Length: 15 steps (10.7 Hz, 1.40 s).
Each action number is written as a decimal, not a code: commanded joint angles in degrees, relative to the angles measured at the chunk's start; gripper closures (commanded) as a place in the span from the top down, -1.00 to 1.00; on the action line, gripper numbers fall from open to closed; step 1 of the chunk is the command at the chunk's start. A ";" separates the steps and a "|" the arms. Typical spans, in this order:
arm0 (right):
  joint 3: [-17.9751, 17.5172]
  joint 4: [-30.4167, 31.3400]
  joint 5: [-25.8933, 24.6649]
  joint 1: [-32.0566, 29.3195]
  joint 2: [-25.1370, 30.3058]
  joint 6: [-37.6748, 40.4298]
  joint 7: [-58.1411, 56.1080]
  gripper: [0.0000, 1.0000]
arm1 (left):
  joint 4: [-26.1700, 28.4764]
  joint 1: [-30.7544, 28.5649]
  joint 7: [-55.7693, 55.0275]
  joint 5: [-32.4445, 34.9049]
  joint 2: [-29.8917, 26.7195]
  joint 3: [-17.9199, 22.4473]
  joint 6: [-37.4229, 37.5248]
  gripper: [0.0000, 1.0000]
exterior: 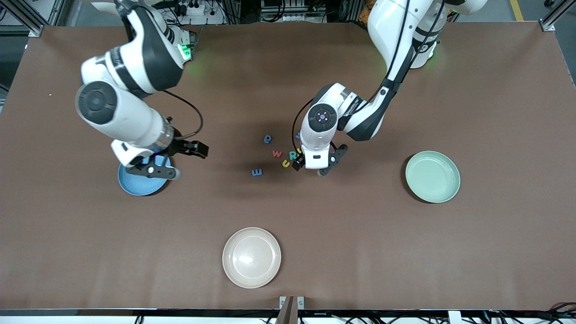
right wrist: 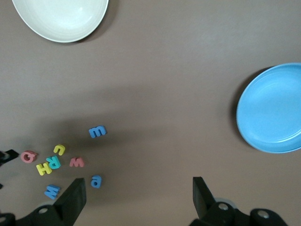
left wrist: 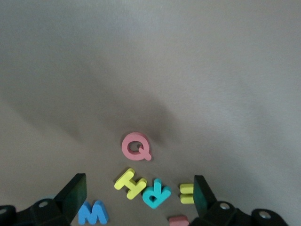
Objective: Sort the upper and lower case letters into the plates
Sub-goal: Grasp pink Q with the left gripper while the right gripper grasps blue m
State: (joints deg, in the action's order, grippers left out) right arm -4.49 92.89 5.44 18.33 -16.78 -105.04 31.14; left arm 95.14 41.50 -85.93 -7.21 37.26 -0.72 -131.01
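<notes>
I've got the left tool (exterior: 316, 167) spread wide, low over the letters (exterior: 282, 155) for grabbing; right tool (exterior: 173, 161), also apart, moves between the blue plate (exterior: 135, 186) and the letters.

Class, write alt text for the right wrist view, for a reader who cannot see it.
Eight small foam letters in blue, red, yellow and teal lie loosely clustered on a brown table. An empty light blue plate and part of a cream plate sit apart from them. The right gripper shows at the frame's edge, jaws open, holding nothing.

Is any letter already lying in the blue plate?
No, the right wrist view shows the blue plate bare inside; the letters lie on the table.
</notes>
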 commanded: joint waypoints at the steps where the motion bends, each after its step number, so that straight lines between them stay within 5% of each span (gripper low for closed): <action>1: 0.01 -0.25 -0.17 3.01 -3.33 -3.58 6.63 1.00 | 5.99 1.13 -1.35 0.17 -0.96 0.72 -5.46 1.00; 3: 0.01 -0.34 -0.34 4.95 -6.49 -5.78 8.14 1.00 | 8.48 0.95 -1.44 1.50 -1.75 0.72 -7.41 1.00; 7: 0.01 -0.34 -0.43 8.20 -12.38 -11.57 9.02 1.00 | 8.39 1.04 -1.44 1.67 -1.14 0.81 -8.99 0.65; 15: -0.08 -1.04 0.53 8.30 -20.74 -19.49 27.79 1.00 | 8.13 1.22 -1.70 2.73 1.06 0.89 -12.86 0.45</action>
State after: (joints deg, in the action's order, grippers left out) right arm -4.25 93.00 5.51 27.00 -36.61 -123.24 53.86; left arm 102.81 42.06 -85.99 -6.68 37.93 -0.33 -142.51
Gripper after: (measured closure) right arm 0.000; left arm 0.242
